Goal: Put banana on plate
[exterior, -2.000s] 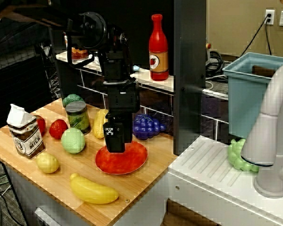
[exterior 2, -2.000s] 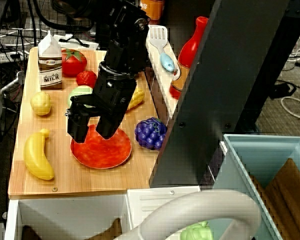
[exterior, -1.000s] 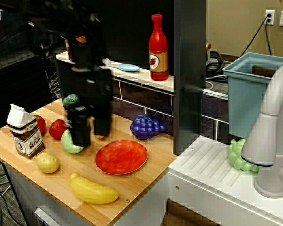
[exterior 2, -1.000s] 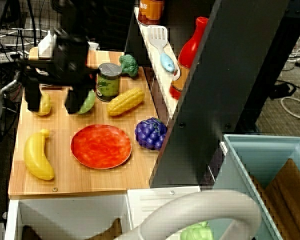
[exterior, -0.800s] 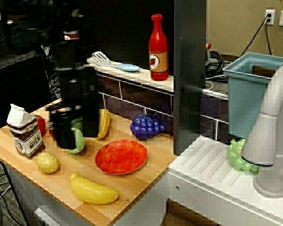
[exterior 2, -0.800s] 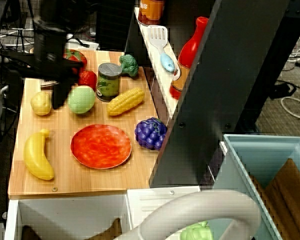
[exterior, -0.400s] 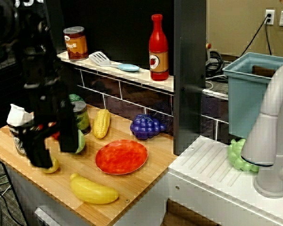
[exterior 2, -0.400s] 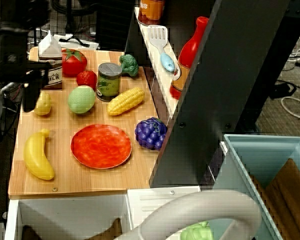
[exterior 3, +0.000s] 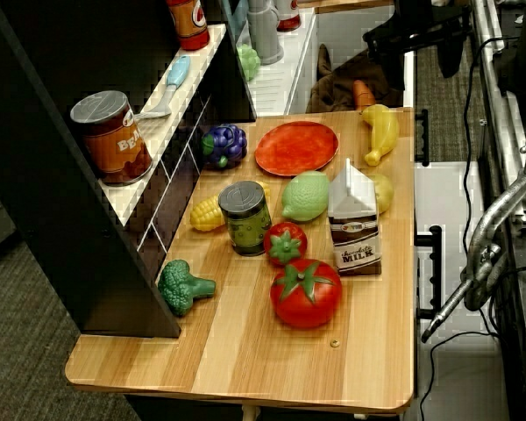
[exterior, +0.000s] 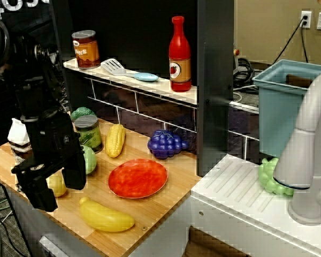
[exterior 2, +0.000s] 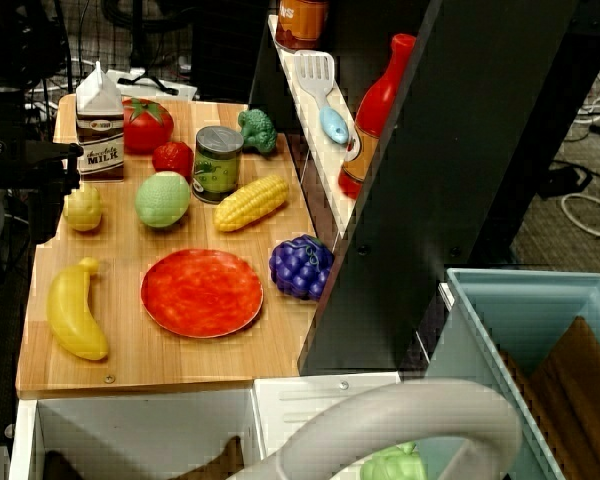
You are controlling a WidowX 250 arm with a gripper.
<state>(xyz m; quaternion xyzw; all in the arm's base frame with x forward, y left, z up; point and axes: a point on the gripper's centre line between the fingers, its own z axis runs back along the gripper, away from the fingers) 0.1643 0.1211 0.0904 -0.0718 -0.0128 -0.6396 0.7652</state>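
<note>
At the front edge of the counter (exterior: 166,206) the banana (exterior: 105,215) is lying on the bare wood, near the front left corner, clear of everything and just in front of the plate (exterior: 137,178). Nothing is sitting on the plate. Off the left edge, the gripper (exterior: 58,188) is hanging low, and its two black fingers (exterior: 75,176) are standing well apart, released, holding nothing. Seen from the front, the fingers are overlapping the lemon (exterior 2: 82,207) and the green fruit (exterior 2: 163,198), but the overhead view is showing the black arm out beyond the counter's left edge, so no contact can be told. Behind the plate, the grapes (exterior: 165,143) are resting toward the dark upright post (exterior: 215,80), with the corn (exterior: 115,139) and the can (exterior: 88,133) beside them. Farther back toward the left rear corner, the milk carton (exterior 2: 99,120) is standing upright next to the tomato (exterior 2: 146,124).
</note>
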